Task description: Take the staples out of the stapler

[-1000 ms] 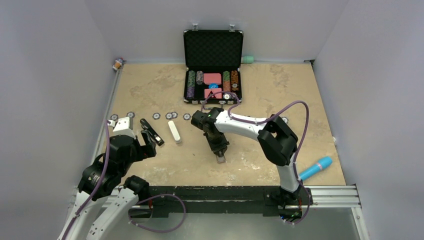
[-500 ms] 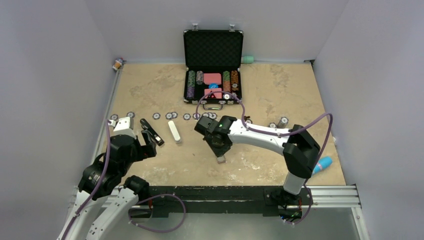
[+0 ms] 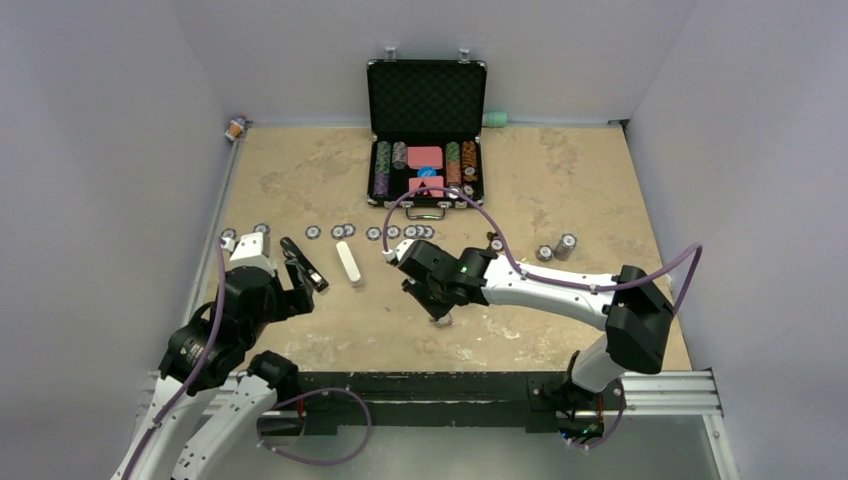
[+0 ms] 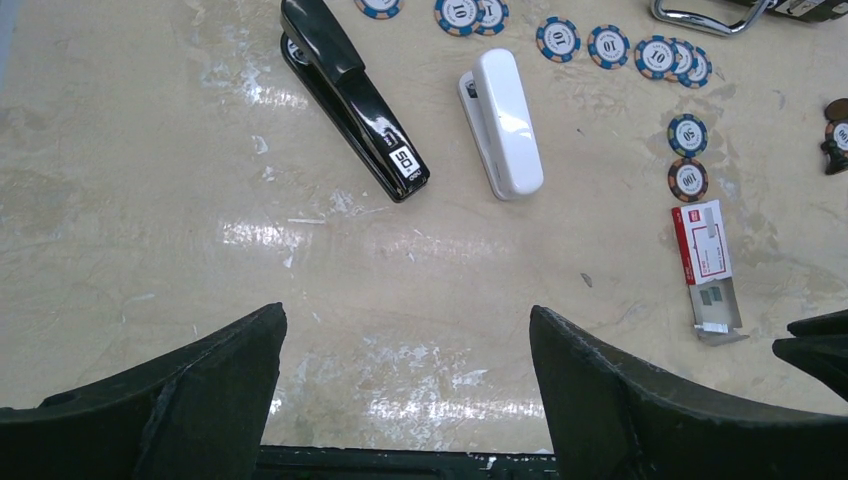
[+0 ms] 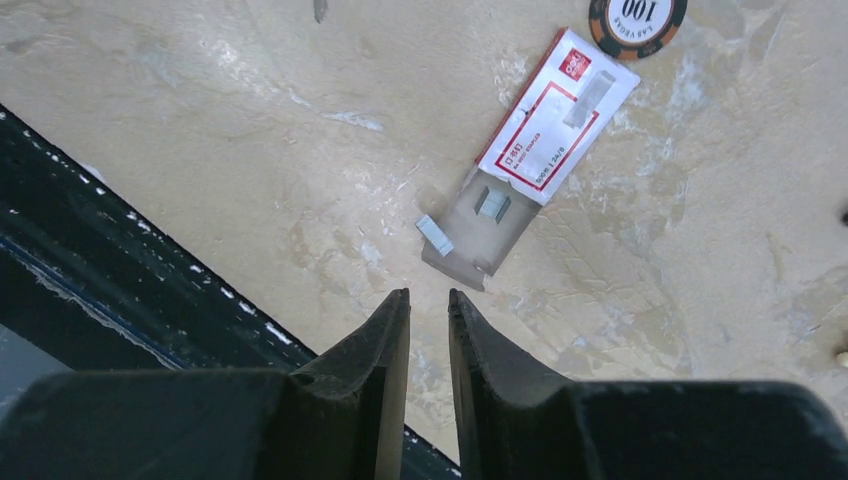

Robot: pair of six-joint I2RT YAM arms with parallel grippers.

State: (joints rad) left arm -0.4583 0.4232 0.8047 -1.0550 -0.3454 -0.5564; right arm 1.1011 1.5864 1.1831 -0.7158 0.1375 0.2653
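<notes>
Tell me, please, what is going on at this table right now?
The black stapler lies closed on the table, held by neither arm. The left gripper hangs near it, jaws wide open. The right gripper, jaws nearly shut and empty, hovers over a small staple box with a loose staple strip at its open end.

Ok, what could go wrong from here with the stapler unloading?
1. The right hand hovers, nearly shut, by the staple box, which has a loose staple strip at its open end. A nudge could scatter the strip or push the box away.
2. The black stapler lies closed, with the white stapler close beside it. The open left hand could catch the wrong one.
</notes>
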